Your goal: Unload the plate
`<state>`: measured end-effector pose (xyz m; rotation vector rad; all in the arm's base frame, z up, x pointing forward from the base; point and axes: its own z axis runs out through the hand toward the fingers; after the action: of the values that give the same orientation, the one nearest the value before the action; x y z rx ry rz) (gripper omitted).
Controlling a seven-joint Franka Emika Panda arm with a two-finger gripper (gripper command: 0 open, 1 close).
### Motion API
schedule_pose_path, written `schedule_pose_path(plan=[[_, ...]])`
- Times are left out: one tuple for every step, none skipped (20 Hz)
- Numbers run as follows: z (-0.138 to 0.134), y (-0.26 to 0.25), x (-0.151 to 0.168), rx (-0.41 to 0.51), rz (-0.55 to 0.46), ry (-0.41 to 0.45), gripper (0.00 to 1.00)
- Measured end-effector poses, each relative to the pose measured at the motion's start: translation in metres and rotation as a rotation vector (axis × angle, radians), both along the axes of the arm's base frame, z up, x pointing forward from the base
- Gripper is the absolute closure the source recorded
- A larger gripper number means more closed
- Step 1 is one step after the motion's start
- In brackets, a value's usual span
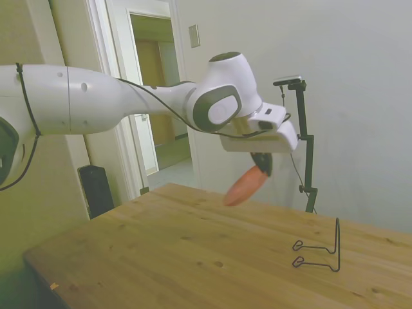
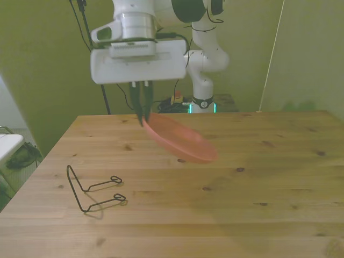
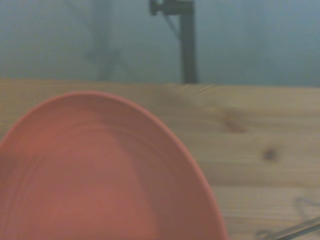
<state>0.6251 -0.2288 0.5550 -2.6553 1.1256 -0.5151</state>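
Gripper: the gripper [image 2: 142, 110] is hanging above the table with its two dark fingers pressed close together, pinching the rim of the plate.
Plate: the plate [image 2: 180, 138] is being held in the air, clear of the wooden table [image 2: 269, 183], tilting down and away from the fingers toward the front view's right.
Side view: here the plate [image 1: 244, 185] is showing almost edge-on, as a narrow salmon sliver slanting down beneath the gripper [image 1: 262, 164], its lower end overlapping the table's far edge in the picture, so no clear gap is showing; the two fingers are overlapping into one dark shape.
Front view: this view is showing the plate's broad oval face and the two fingers as separate dark prongs meeting at the plate's upper edge.
Wrist view: the plate [image 3: 100, 175] is filling the near part of the picture, its shallow inner face and curved rim showing, with wood grain [image 3: 250, 145] beyond; the picture is soft.
Wire stand: the thin black wire stand [image 2: 91, 188] is sitting on the table, well apart from the plate, toward the front view's left; in the side view the stand [image 1: 318, 248] is standing near the table's right part, and in the wrist view only a blurred bit of wire [image 3: 290, 230] is showing.
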Motion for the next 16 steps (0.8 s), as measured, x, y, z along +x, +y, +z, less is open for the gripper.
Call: schedule_pose_path(plan=[[-0.015,0.009,-0.001,0.051,0.006,0.030,1.00],[-0.030,0.014,-0.003,0.102,0.010,0.065,1.00],[-0.046,0.017,-0.006,0.150,0.016,0.102,1.00],[-0.063,0.018,-0.010,0.195,0.025,0.143,1.00],[-0.077,0.016,-0.014,0.240,0.031,0.187,1.00],[-0.091,0.013,-0.018,0.277,0.037,0.235,1.00],[-0.105,0.008,-0.023,0.308,0.045,0.282,1.00],[-0.118,0.003,-0.026,0.324,0.050,0.318,1.00],[-0.132,-0.003,-0.027,0.328,0.048,0.338,1.00],[-0.144,-0.008,-0.027,0.328,0.049,0.354,1.00],[-0.156,-0.012,-0.027,0.325,0.052,0.367,1.00],[-0.168,-0.015,-0.026,0.320,0.055,0.378,1.00],[-0.175,-0.018,-0.025,0.310,0.055,0.382,1.00],[-0.181,-0.020,-0.024,0.289,0.060,0.377,1.00],[-0.185,-0.022,-0.025,0.271,0.067,0.368,1.00],[-0.189,-0.023,-0.025,0.256,0.072,0.361,1.00]])
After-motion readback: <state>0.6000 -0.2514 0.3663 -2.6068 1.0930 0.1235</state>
